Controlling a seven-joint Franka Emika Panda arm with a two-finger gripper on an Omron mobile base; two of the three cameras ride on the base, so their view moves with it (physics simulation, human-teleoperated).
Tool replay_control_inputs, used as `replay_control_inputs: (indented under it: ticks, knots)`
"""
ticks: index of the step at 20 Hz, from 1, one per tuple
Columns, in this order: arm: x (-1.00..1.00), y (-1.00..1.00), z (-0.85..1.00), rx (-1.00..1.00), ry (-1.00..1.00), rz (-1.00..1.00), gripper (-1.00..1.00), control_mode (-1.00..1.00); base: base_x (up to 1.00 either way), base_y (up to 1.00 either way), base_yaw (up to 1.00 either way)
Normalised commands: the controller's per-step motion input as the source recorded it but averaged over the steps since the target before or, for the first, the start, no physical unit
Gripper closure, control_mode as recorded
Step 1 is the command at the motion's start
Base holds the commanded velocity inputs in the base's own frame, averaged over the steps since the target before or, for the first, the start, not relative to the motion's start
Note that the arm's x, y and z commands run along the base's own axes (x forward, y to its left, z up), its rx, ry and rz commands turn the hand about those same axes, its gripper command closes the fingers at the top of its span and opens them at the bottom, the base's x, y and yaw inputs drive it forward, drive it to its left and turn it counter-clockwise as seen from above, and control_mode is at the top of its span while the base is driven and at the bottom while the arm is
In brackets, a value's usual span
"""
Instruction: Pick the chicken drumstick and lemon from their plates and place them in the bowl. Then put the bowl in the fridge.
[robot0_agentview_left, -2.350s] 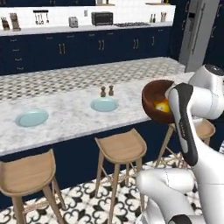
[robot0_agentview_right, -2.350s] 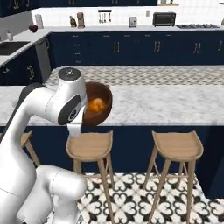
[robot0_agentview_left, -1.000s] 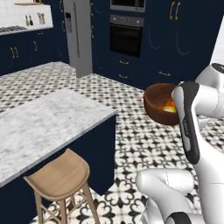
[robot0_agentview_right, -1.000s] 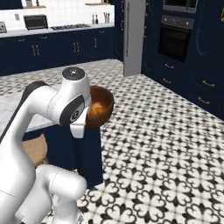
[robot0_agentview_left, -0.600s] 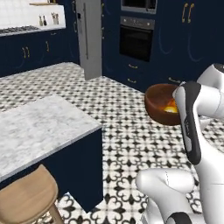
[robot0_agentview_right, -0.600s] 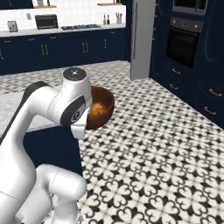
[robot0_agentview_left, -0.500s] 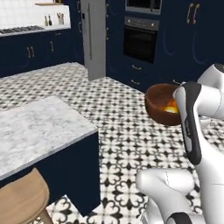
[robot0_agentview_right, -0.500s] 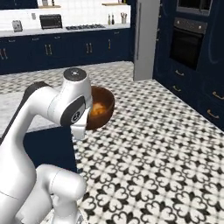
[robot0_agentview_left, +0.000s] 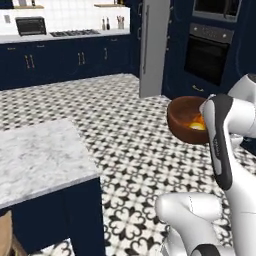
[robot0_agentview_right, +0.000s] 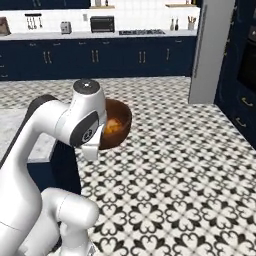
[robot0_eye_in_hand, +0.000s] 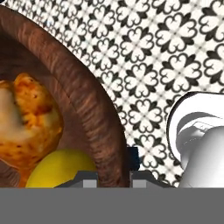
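The reddish-brown wooden bowl (robot0_agentview_left: 183, 116) (robot0_agentview_right: 119, 126) hangs in the air over the tiled floor, in front of my arm. My gripper (robot0_eye_in_hand: 113, 171) is shut on its thick rim (robot0_eye_in_hand: 89, 111), one finger inside and one outside. Inside lie the orange-brown chicken drumstick (robot0_eye_in_hand: 29, 123) and the yellow lemon (robot0_eye_in_hand: 61, 169); a yellow-orange patch of them shows in the left base view (robot0_agentview_left: 197, 126). The tall grey fridge (robot0_agentview_left: 153, 48) (robot0_agentview_right: 213, 49) stands ahead, past open floor. The plates are out of view.
The marble island counter (robot0_agentview_left: 40, 161) (robot0_agentview_right: 11, 125) lies to my left, its corner close to the arm. A dark wall oven (robot0_agentview_left: 207, 59) sits right of the fridge. Navy cabinets with a microwave (robot0_agentview_right: 102, 23) line the back wall. Patterned floor (robot0_agentview_right: 175, 165) stretches between me and the fridge.
The whole picture has shifted as the base drove and turned: the island slid off to the left and the fridge and oven came nearer. The bowl stays in the gripper, held the same way.
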Motion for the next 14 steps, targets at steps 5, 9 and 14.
replay_control_inputs:
  ticks: [5,9,14]
  knots:
    - [0.0,0.0,0.0,0.0,0.0,0.0,1.0,1.0,0.98,-1.0,0.39]
    - [0.0,0.0,0.0,0.0,0.0,0.0,1.0,1.0,1.0,-0.78,0.4]
    - [0.0,0.0,0.0,0.0,0.0,0.0,1.0,1.0,1.0,-0.54,0.35]
